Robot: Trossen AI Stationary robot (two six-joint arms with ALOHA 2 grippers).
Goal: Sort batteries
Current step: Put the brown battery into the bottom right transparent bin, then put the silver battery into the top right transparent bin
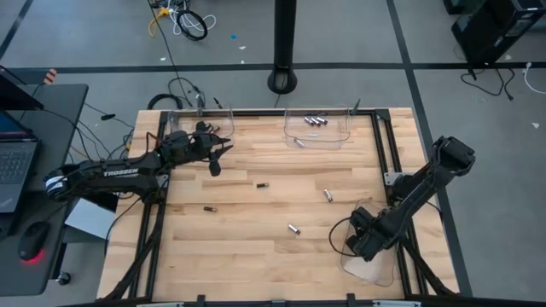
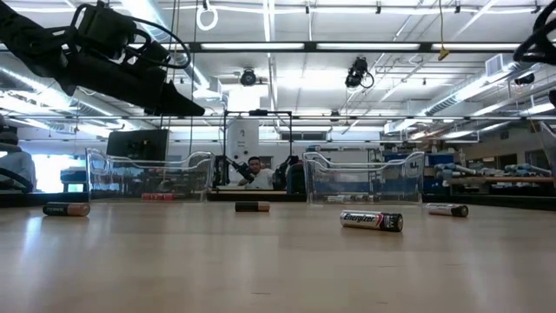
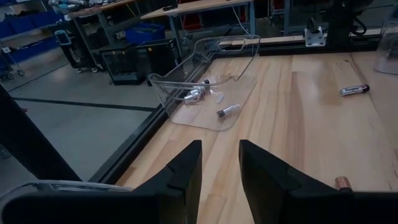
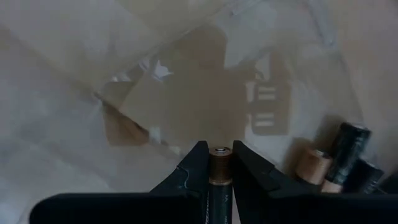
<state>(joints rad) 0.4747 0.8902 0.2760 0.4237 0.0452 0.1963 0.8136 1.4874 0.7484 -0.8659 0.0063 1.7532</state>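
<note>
A pale wooden table (image 1: 256,247) with a black frame stands on a grey floor, and the workshop behind runs deep under strip lights. Four batteries lie loose mid-table: a dark one (image 1: 263,184), another dark one (image 1: 208,208), and two silver ones (image 1: 328,195) (image 1: 293,228). More silver cells sit in the clear tray (image 1: 317,130) at the far edge. The left gripper (image 1: 215,159) hangs above the far left part of the table, its fingers (image 3: 185,171) apart and empty. The right gripper (image 1: 365,240) reaches into the near right tray (image 1: 370,266), clamped on a copper-topped battery (image 4: 219,167), beside others (image 4: 336,158) already lying there.
</note>
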